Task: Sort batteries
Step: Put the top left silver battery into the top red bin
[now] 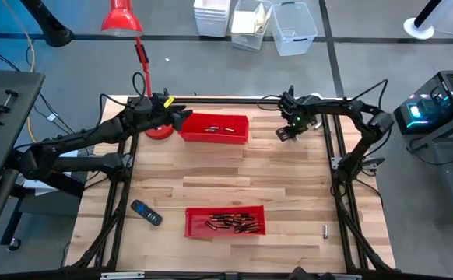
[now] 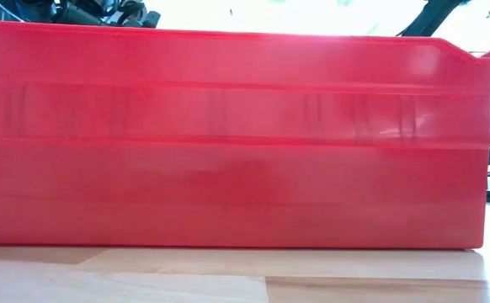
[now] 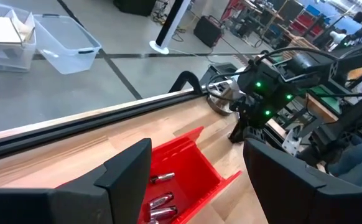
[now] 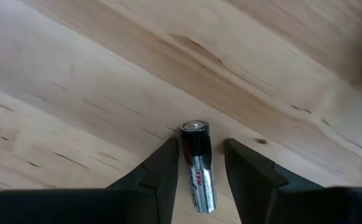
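A single battery (image 4: 198,168) lies on the bare wood to the right of the far red tray (image 1: 191,136). My right gripper (image 1: 286,132) points down over it, open, with one finger on each side (image 4: 199,146). A gap shows between the battery and one finger. The far tray holds a few batteries (image 3: 159,202). My left gripper (image 1: 181,117) hovers open above that tray's left end, holding nothing (image 3: 199,180). The near red tray (image 1: 191,225) holds several batteries (image 1: 230,224). One more battery (image 1: 325,231) lies near the table's right front.
A black handset (image 1: 145,212) lies left of the near tray. A red lamp's base (image 1: 160,132) stands by the far tray's left end, under my left arm. The near tray's wall (image 2: 228,135) fills the low view. Bare wood lies between the two trays.
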Controlling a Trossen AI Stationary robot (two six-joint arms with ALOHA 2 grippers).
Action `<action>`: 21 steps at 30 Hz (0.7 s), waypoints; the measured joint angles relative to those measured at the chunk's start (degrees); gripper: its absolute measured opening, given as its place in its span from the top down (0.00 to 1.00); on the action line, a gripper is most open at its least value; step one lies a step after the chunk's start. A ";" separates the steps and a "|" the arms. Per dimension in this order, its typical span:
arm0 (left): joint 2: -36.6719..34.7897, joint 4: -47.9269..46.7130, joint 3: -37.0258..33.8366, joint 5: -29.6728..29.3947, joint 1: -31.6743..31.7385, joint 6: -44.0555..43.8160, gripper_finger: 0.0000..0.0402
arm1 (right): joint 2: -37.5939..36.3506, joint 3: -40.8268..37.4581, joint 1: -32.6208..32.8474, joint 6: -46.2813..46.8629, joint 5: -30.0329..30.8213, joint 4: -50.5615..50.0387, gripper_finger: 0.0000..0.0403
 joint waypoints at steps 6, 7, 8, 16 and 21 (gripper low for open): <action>0.00 -0.22 0.00 0.49 -0.09 -0.04 0.38 | -0.04 0.45 3.07 -0.19 1.16 0.63 0.90; 0.00 -0.22 0.00 0.75 -0.09 -0.02 0.38 | -0.49 0.85 3.70 -0.16 1.13 0.56 0.92; 0.00 -0.21 0.00 1.10 -0.09 0.00 0.38 | -0.87 1.39 4.29 0.31 0.79 0.27 0.92; 0.00 -0.28 0.00 1.27 -0.07 2.24 0.38 | -6.02 10.69 12.71 8.28 -5.40 9.96 0.92; 0.00 -0.28 0.00 1.26 -0.07 5.55 0.38 | -5.09 13.96 18.74 15.56 -7.75 24.21 0.92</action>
